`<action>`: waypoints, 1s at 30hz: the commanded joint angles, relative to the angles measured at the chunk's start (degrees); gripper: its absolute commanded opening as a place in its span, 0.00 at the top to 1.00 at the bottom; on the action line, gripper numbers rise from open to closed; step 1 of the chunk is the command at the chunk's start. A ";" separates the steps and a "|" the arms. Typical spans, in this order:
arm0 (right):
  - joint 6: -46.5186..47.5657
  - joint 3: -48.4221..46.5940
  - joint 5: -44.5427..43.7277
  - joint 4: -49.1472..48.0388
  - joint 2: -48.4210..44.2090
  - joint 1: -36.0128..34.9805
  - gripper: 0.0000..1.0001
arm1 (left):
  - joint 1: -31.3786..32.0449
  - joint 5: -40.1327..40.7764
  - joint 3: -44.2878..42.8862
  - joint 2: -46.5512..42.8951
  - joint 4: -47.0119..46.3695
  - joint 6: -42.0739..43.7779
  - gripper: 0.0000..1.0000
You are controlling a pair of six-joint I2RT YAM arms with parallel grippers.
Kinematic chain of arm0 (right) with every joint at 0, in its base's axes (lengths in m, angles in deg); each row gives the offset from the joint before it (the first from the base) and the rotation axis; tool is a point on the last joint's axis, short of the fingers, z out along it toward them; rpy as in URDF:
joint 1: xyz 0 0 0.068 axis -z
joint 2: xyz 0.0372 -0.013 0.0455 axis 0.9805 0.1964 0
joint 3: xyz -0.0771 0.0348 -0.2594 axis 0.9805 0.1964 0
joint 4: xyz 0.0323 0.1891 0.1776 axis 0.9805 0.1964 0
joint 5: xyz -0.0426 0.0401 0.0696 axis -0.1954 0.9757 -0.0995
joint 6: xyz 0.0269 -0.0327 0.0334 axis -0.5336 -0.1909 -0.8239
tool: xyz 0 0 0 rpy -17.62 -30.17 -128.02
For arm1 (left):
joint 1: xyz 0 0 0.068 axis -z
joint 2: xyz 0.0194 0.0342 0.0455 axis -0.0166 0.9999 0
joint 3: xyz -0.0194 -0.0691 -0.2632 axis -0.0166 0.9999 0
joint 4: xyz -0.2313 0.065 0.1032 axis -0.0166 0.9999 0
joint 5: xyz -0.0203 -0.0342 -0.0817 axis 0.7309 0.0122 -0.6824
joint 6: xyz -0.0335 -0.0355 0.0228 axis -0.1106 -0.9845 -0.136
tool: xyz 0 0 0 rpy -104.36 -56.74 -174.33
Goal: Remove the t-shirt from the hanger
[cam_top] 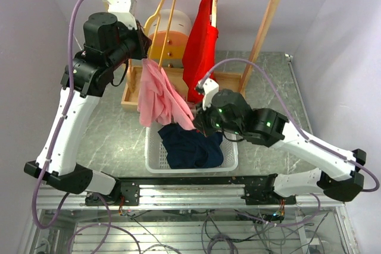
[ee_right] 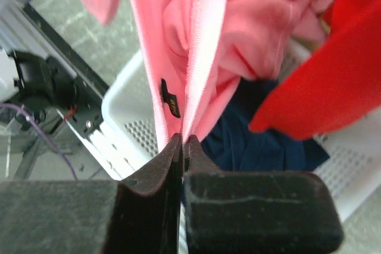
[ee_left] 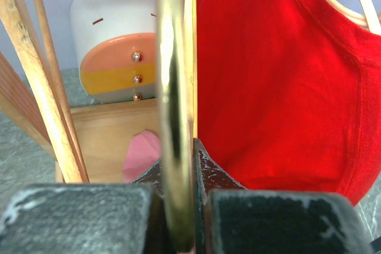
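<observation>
T-shirt (cam_top: 156,90) hangs lengthwise down from hanger (ee_left: 174,117) toward basket (cam_top: 153,154).

No legible text, brand or number for you in any of the three views. The only label-like item is a small dark tag (ee_right: 171,99) on the hem of the pink t-shirt (ee_right: 238,22), seen in the right wrist view. It carries pale marks that are too small and blurred to read.
</observation>
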 commanded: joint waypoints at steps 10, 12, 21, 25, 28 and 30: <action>-12.58 6.30 1.63 20.13 -9.36 -8.01 1.00 | -2.75 6.04 -8.04 7.95 -10.67 0.99 0.93; -13.50 6.83 1.77 21.92 -9.04 -9.16 1.00 | -4.75 3.46 -8.32 9.07 -12.02 0.06 0.93; -13.83 6.10 -1.73 22.13 -6.32 -12.95 1.00 | -7.96 -2.10 -10.91 11.21 -18.25 1.57 0.93; -14.07 6.62 -2.39 21.95 -6.20 -13.22 1.00 | -8.96 -2.87 -13.01 12.08 -19.44 2.78 0.93; -14.08 6.21 -3.36 21.76 -6.26 -13.31 1.00 | -9.72 -4.36 -15.63 13.81 -19.18 3.21 0.93; -14.08 6.08 -3.59 21.32 -6.22 -13.35 1.00 | -10.05 -5.15 -17.34 15.18 -19.35 3.20 0.93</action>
